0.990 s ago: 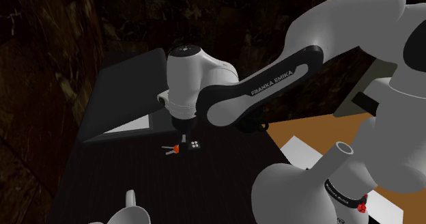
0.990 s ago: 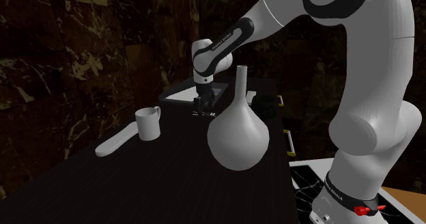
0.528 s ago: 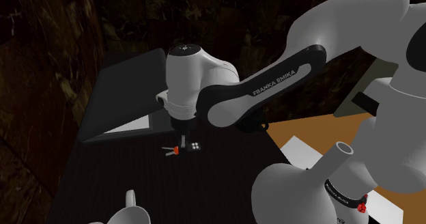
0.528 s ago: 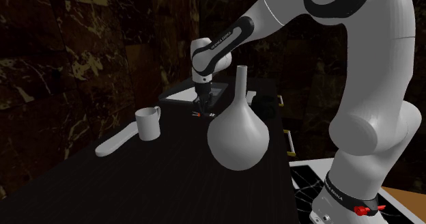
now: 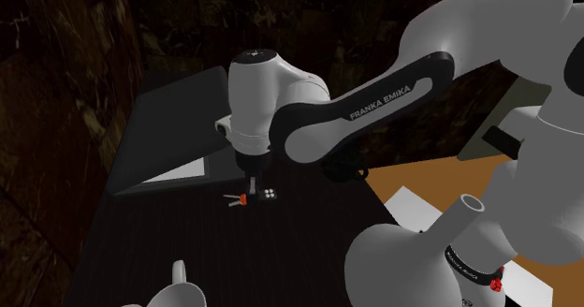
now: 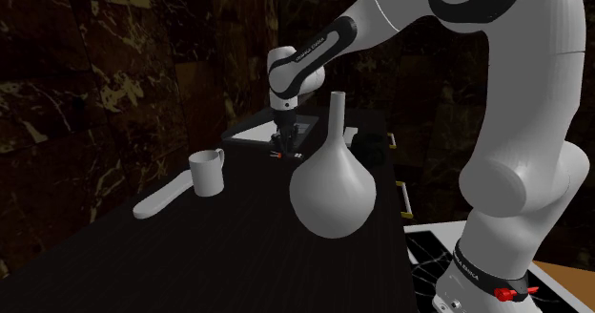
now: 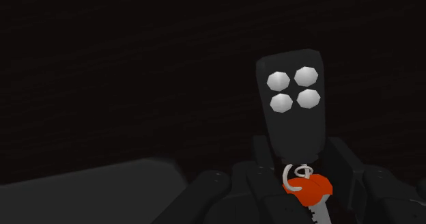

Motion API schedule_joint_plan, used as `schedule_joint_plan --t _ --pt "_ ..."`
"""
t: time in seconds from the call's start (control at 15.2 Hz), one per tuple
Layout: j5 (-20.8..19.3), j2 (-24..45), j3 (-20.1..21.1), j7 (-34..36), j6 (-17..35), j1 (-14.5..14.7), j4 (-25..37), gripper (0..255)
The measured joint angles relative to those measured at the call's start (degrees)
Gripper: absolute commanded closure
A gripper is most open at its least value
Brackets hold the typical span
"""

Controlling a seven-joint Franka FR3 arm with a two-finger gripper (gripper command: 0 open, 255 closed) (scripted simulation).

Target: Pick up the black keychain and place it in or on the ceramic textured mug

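One arm: white Franka with a black gripper, reaching out over a dark table (image 5: 159, 235).
Shoulder, gripper (image 5: 251, 183): points straight down, directly above the keychain and just in front of a dark flat board (image 5: 173, 132).
Shoulder, black keychain (image 5: 255, 197): under the fingertips. The red key head lies to this view's left and the black fob with pale dots to its right.
Shoulder, lift: cannot tell whether the keychain is clear of the table.
Shoulder, mug (image 5: 180, 277): white, with only handle and rim showing at the bottom edge. It is well apart from the keychain.
Shoulder, vase (image 5: 412, 258): white with a round belly and narrow neck, close to the camera at lower right.
Second exterior, gripper (image 6: 281, 143): vertical, with the keychain (image 6: 285, 155) at its tip. It sits beyond the vase (image 6: 329, 192).
Second exterior, mug (image 6: 206, 174): upright on the table (image 6: 191, 263), handle toward the arm. It is on this view's left of the keychain and apart from it.
Second exterior, utensil (image 6: 162, 198): white and long, lying flat just beside the mug.
Wrist, gripper (image 7: 300, 147): clenched on the keychain, fingers (image 7: 263, 160) pressed against both sides of the fob's near end.
Wrist, keychain (image 7: 292, 106): black fob with four pale round buttons, pointing away from the hand. A metal ring and the red key head sit between the finger bases.
Wrist, background: dark table (image 7: 136, 65).
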Motion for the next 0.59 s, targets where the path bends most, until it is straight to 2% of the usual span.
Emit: schedule_joint_plan --t 0.59 --pt "1.77 -3.00 0.42 -1.43 -5.99 -0.48 3.33 255"
